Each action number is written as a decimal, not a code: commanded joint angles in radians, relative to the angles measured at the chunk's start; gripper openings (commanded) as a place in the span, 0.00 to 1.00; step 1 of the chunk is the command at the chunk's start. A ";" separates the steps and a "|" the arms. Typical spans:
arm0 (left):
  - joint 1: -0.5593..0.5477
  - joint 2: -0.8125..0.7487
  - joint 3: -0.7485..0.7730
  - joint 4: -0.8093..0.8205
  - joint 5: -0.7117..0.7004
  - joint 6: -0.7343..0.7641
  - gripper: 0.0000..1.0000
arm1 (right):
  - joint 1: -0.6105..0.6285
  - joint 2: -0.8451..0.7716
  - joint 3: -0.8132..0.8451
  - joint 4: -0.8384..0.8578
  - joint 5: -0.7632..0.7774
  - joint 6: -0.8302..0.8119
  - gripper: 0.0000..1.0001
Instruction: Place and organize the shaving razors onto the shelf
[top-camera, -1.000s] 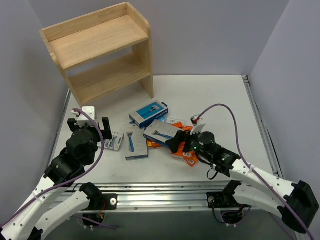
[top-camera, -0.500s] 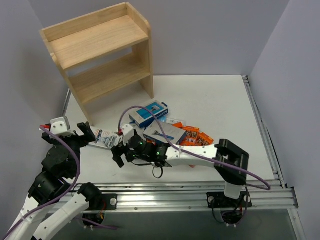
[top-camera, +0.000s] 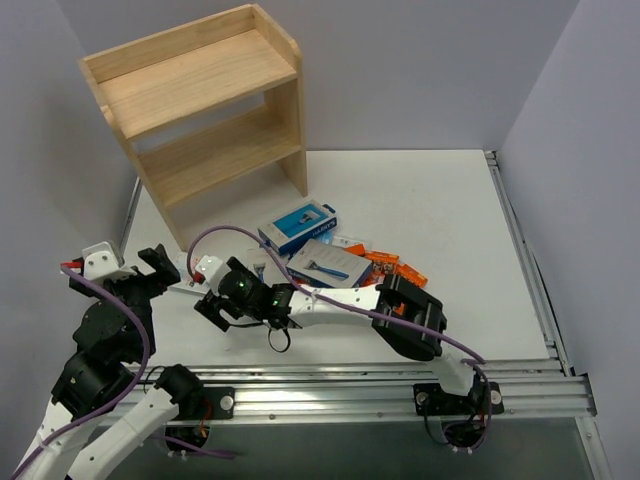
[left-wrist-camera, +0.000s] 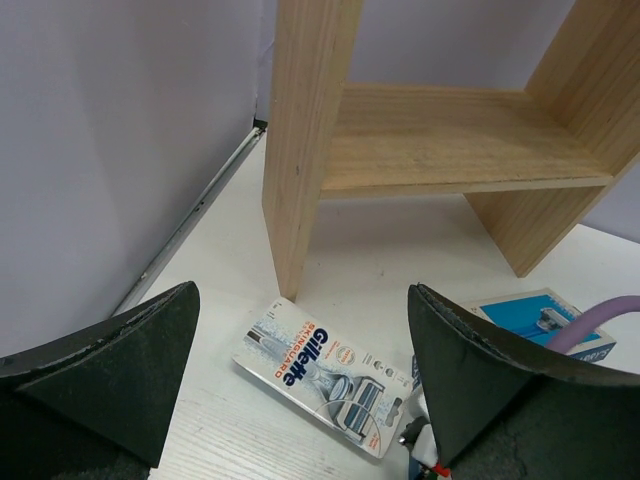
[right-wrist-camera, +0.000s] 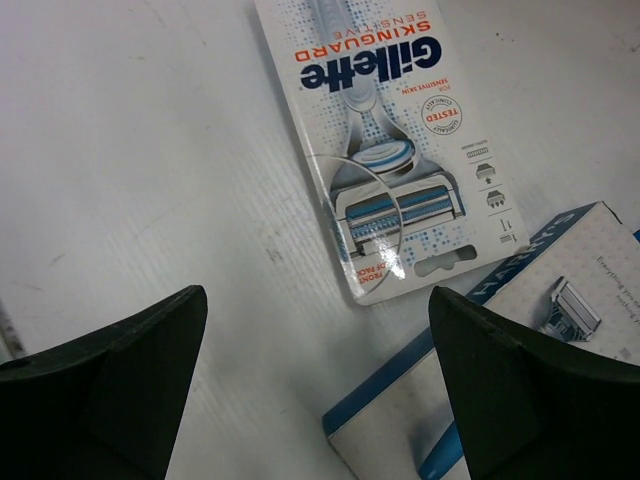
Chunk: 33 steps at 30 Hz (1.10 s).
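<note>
Shaving razors (top-camera: 330, 262) all lie on the tabletop (top-camera: 430, 200), none shelved yet. Nearest, the right claw (right-wrist-camera: 315, 360) has swung across from the right-side pile and now hangs over the clear blister pack (right-wrist-camera: 385, 150), jaws wide, gripping nothing. The left claw (left-wrist-camera: 300, 310) has backed off to the near-left corner, also wide open and empty. Likely the right arm takes the blister pack first. Beyond that, grey-and-blue boxes (top-camera: 298, 225) and orange boxes (top-camera: 390, 268) sit heaped mid-tabletop. Far left stands the shelf (top-camera: 190, 80), both tiers bare.
</note>
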 joint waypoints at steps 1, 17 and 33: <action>0.013 0.008 0.007 0.025 0.019 -0.001 0.94 | -0.006 0.054 0.062 -0.039 0.080 -0.144 0.87; 0.067 0.042 0.010 0.035 0.157 0.004 0.94 | 0.007 0.254 0.187 -0.026 0.329 -0.342 0.73; 0.122 0.042 0.002 0.041 0.216 0.004 0.94 | 0.016 0.252 0.159 0.062 0.374 -0.389 0.03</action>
